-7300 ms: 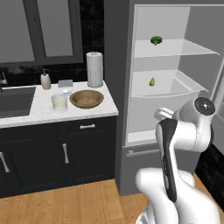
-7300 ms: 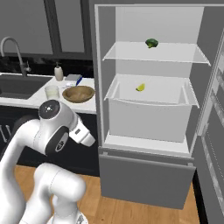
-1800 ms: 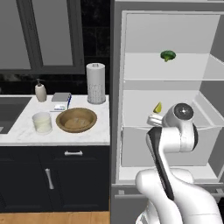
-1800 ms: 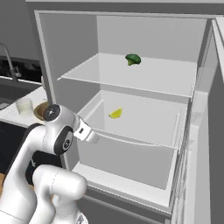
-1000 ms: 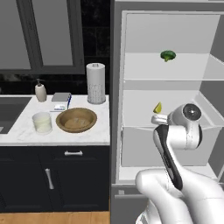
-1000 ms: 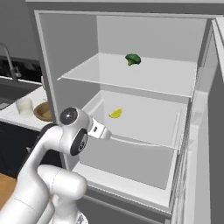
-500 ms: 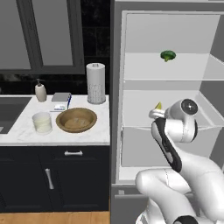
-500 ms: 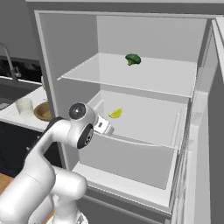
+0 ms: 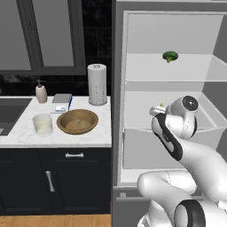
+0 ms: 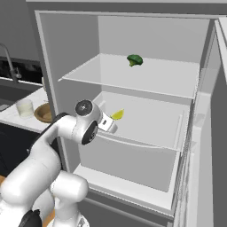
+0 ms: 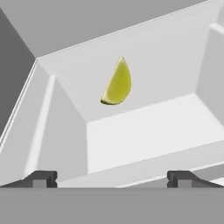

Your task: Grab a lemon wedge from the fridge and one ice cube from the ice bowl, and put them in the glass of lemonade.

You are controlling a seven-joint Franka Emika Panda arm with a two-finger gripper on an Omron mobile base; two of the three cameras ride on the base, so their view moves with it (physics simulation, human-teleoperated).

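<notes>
The fridge [image 9: 119, 88] stands open with its white shelves showing. The yellow-green lemon wedge [image 11: 117, 84] lies on the clear shelf above the white drawer, also seen from the right base [image 10: 117, 115]. My gripper [image 11: 113, 179] is open, its fingertips [image 11: 43, 178] spread wide at the drawer's front edge, a short way from the wedge with nothing between them. From the right base the hand [image 10: 109, 124] sits just left of and below the wedge. On the counter stand the glass of lemonade [image 9: 43, 124] and the brown ice bowl [image 9: 77, 121].
A green broccoli floret [image 9: 170, 56] sits on the fridge's upper shelf. A paper towel roll [image 9: 97, 84], a soap bottle [image 9: 41, 94] and a small box stand at the back of the counter. The drawer's front wall [image 10: 133, 164] rises below my hand.
The base drove up to the fridge earlier on. Over the last second my hand has swung forward and up to the drawer, closer to the lemon wedge. The jaws stayed open.
</notes>
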